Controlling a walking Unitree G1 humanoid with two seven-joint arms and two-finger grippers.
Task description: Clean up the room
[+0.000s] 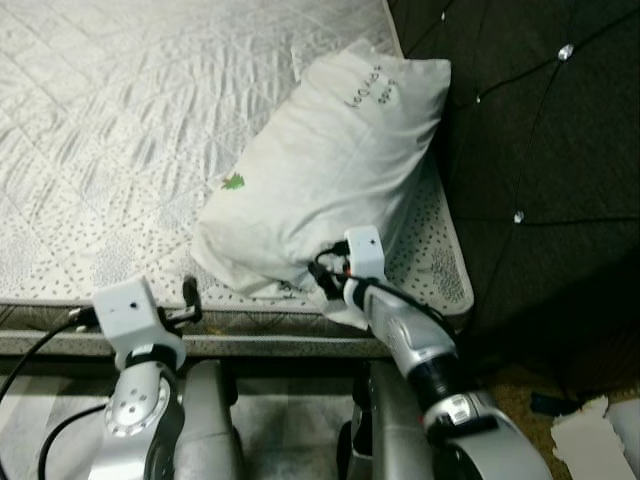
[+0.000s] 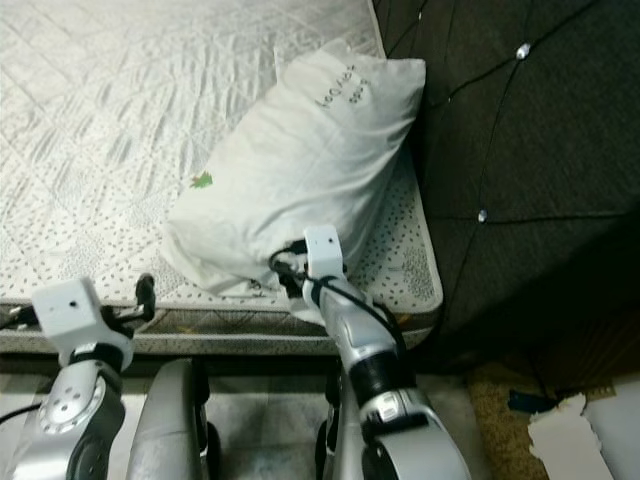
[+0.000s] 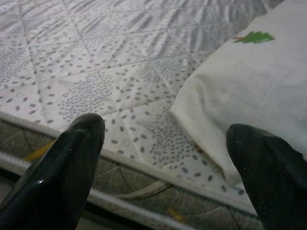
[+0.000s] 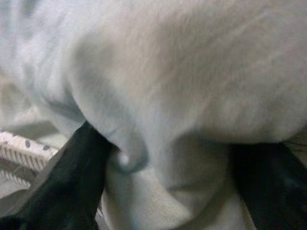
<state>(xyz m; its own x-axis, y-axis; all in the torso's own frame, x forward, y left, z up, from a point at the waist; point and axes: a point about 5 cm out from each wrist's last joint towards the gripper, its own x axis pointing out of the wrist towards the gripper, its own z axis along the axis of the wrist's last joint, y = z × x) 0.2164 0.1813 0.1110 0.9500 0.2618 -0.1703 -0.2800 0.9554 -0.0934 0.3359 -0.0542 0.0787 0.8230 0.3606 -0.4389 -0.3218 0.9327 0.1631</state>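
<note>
A white pillow (image 1: 330, 170) with a small green mark and handwriting lies at the near right corner of the quilted mattress (image 1: 120, 130), against the headboard. My right gripper (image 1: 325, 275) is pushed into the pillow's near corner. In the right wrist view its fingers (image 4: 72, 187) stand apart, open, with bunched pillow fabric (image 4: 168, 120) between them. My left gripper (image 3: 163, 163) hovers open over the mattress's front edge, just left of the pillow's corner (image 3: 249, 91), touching nothing.
A dark tufted headboard (image 1: 540, 130) rises right of the mattress. White paper scraps (image 1: 600, 435) lie on the brown floor at the lower right. The bed's front edge (image 1: 280, 330) runs just before my arms.
</note>
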